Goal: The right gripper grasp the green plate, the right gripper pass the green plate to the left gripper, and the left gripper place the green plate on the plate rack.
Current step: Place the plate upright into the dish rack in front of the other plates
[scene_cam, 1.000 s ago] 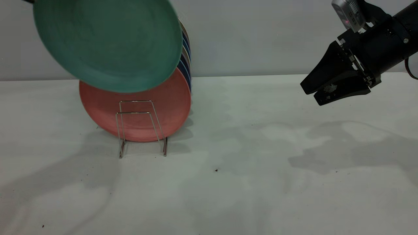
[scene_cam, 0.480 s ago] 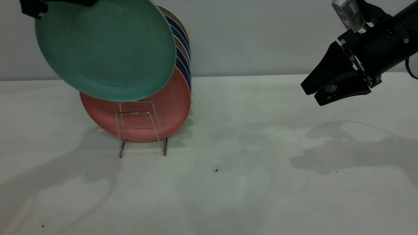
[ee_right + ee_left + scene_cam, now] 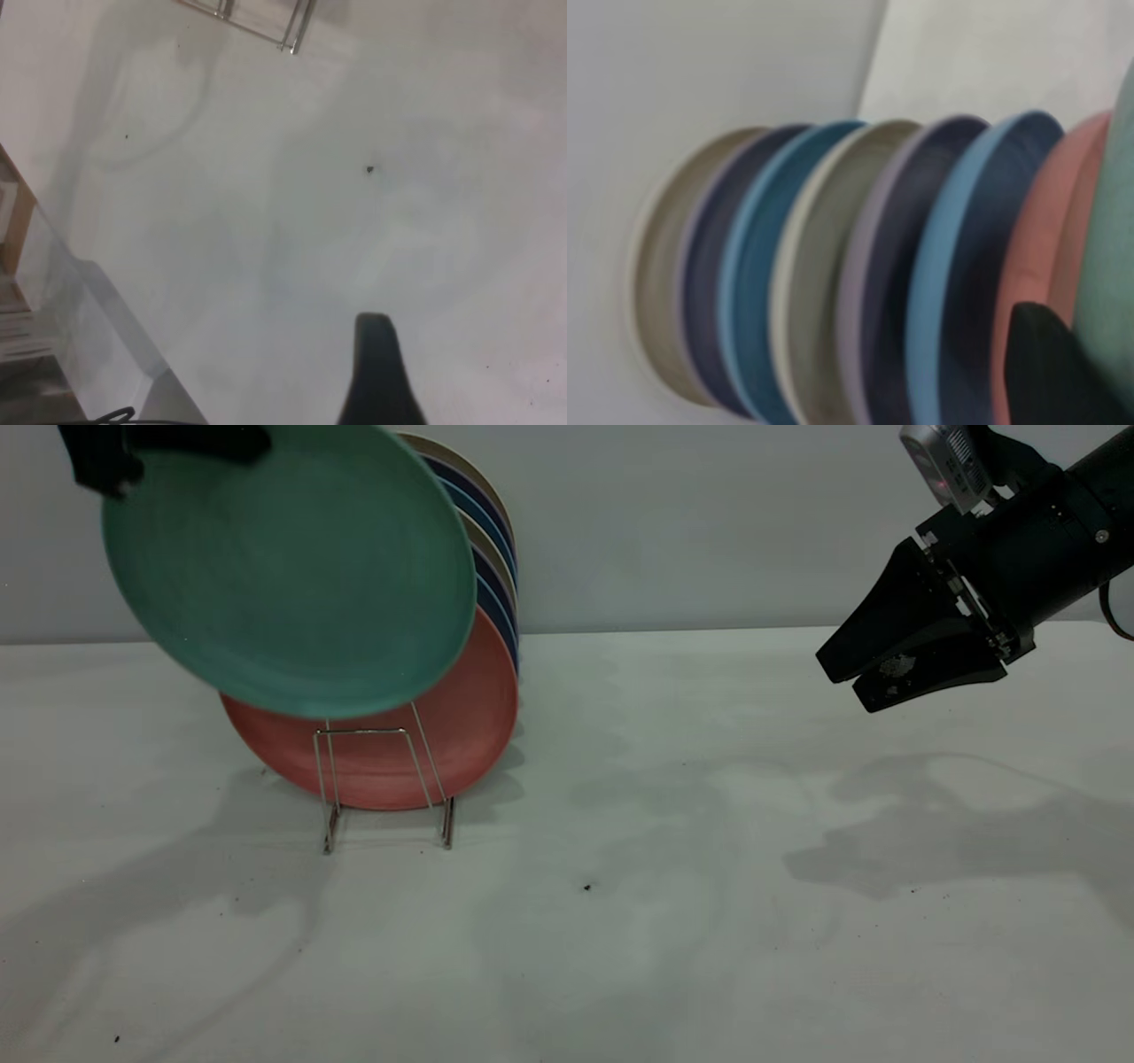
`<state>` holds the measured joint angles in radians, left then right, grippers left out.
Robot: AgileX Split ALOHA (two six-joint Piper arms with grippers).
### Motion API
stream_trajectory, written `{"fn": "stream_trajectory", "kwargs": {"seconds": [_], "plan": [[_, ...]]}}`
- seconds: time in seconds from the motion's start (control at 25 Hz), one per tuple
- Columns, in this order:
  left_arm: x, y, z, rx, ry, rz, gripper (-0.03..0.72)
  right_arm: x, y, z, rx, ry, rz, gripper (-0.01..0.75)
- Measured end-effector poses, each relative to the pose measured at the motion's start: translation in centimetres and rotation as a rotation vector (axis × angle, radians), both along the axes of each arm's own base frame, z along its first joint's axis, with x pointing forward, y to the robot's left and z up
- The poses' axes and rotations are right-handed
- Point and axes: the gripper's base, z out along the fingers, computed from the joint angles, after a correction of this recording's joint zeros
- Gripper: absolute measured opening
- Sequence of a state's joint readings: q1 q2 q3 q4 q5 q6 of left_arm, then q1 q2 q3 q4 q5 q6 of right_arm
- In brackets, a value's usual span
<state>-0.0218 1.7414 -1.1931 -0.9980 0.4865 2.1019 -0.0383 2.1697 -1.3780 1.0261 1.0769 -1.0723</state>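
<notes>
The green plate (image 3: pixel 292 571) hangs tilted in the air, in front of and above the plates in the plate rack (image 3: pixel 383 775). Its lower rim covers the top of the rear one of the rack's two front wire loops. My left gripper (image 3: pixel 151 447) is shut on the plate's upper left rim. In the left wrist view one of its dark fingers (image 3: pixel 1050 367) lies against the green plate (image 3: pixel 1112 257). My right gripper (image 3: pixel 843 680) hangs open and empty far to the right, above the table. Only one of its fingers (image 3: pixel 376 376) shows in the right wrist view.
A salmon-pink plate (image 3: pixel 390 757) stands at the front of the rack, with several blue and beige plates (image 3: pixel 496 576) behind it; they also show in the left wrist view (image 3: pixel 833 283). The rack's foot (image 3: pixel 266 22) shows in the right wrist view. A white table (image 3: pixel 673 921) stretches between the arms.
The green plate has come down and a little to the right, toward the rack's front. The left gripper has come into view at the top. The right arm has not moved.
</notes>
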Motion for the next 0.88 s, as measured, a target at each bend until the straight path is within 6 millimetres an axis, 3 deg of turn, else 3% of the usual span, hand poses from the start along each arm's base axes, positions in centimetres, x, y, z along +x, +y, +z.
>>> {"fn": "stream_trajectory", "kwargs": {"seconds": [0.52,0.88], "plan": [[1.6,0.0,-5.0,-0.011,0.121,0.032,0.083,-0.1,-0.1,-0.1,-0.017,0.001,0.014,0.554],[2.1,-0.1,-6.2,-0.062,0.157,0.063,0.091,-0.1,-0.1,-0.1,-0.017,0.001,0.014,0.554]]}}
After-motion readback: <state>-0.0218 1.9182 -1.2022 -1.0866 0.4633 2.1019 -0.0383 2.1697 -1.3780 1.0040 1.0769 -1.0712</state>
